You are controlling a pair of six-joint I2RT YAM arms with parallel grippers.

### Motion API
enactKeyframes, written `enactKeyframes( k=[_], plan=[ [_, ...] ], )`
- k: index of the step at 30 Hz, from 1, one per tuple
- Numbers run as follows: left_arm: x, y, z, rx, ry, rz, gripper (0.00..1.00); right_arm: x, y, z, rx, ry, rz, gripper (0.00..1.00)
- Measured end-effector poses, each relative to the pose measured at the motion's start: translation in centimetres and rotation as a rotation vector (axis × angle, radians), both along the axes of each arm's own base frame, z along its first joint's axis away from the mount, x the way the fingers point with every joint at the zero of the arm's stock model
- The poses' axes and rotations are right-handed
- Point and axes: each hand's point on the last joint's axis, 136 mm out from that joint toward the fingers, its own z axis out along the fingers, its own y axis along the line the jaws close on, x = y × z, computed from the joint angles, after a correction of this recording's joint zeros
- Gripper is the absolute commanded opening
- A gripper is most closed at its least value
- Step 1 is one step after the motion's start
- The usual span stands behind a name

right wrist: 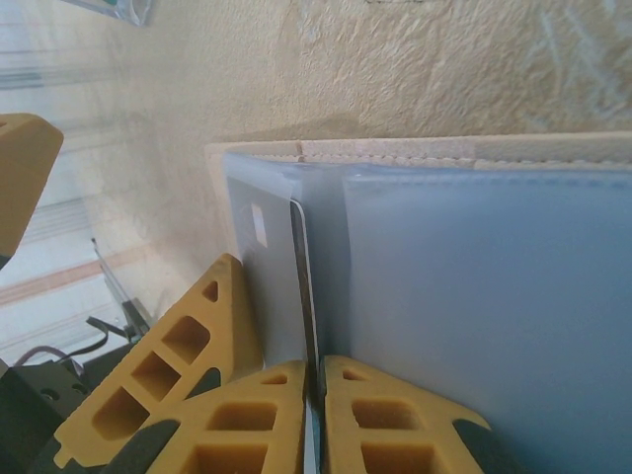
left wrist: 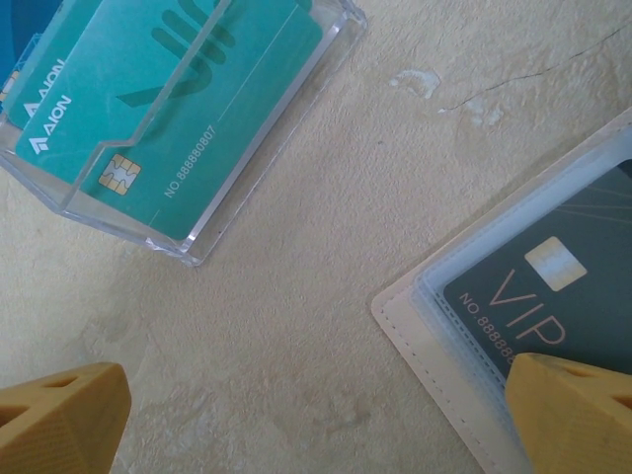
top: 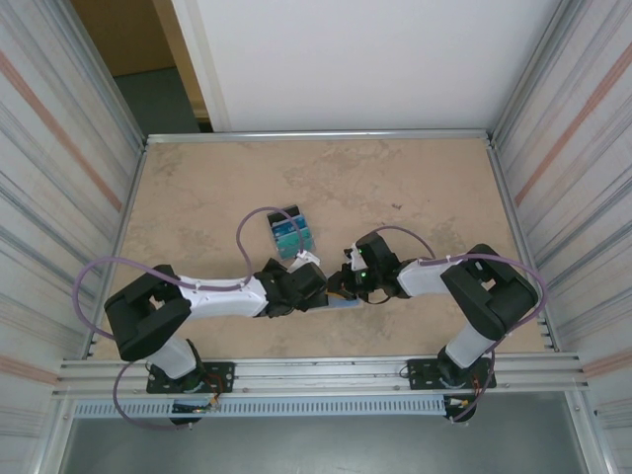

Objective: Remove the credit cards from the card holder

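Right tool straddles card in card holder, clear tray nearby

The far half of the counter lies bare, hemmed in by ribbed side walls and a white back wall. Mid-counter, a clear tray of teal cards stands apart from the card holder. A bare strip runs between them, under the wide-spread left hand. The right hand, part open around a card, blocks the holder's pocket side, near the left hand.
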Motion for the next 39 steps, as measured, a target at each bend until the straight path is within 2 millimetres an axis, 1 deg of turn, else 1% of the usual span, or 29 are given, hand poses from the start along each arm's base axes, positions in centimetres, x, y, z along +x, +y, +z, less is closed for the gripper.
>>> enactKeyframes(
  k=[4, 12, 28, 31, 39],
  plan=[
    [0.0, 0.1, 0.0, 0.004, -0.001, 0.002, 0.99, 0.0, 0.0, 0.0, 0.000, 0.000, 0.000, 0.08],
    [0.0, 0.2, 0.0, 0.007, 0.002, 0.012, 0.99, 0.0, -0.2, 0.3, 0.006, -0.009, -0.005, 0.07],
    [0.1, -0.5, 0.0, 0.001, 0.010, 0.011, 0.99, -0.1, -1.0, 0.4, 0.043, -0.015, -0.026, 0.09],
    [0.1, -0.5, 0.0, 0.001, 0.010, 0.010, 0.99, -0.1, -1.0, 0.5, 0.052, -0.015, -0.028, 0.11],
    [0.1, -0.5, 0.0, 0.003, 0.011, 0.010, 0.99, -0.2, -0.9, 0.7, 0.071, -0.005, -0.035, 0.10]
  ],
)
